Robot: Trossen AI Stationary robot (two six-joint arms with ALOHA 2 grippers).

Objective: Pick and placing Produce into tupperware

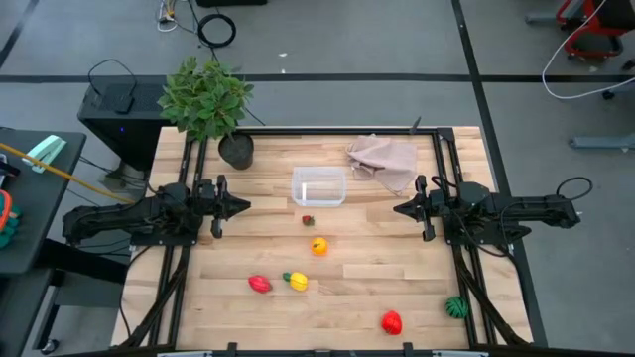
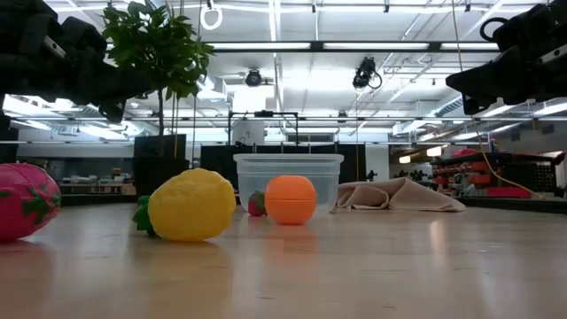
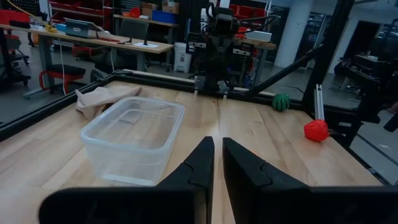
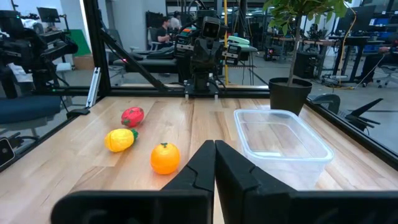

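Six produce pieces (image 1: 318, 246) lie loose on my surface (image 1: 397, 268) near the empty tupperware (image 1: 318, 186), so with my left fingers (image 3: 217, 163) slightly parted and right fingers (image 4: 214, 163) pressed together, I should spread one pair before descending squarely over the orange piece.

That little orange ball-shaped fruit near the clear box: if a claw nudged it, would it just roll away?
Probably. The orange toy fruit looks nearly round and rests on a small patch of the smooth wooden table, so a sideways nudge would likely send it rolling. Its glossy, plastic-looking skin suggests it is light, stiff and perhaps slippery to pinch.
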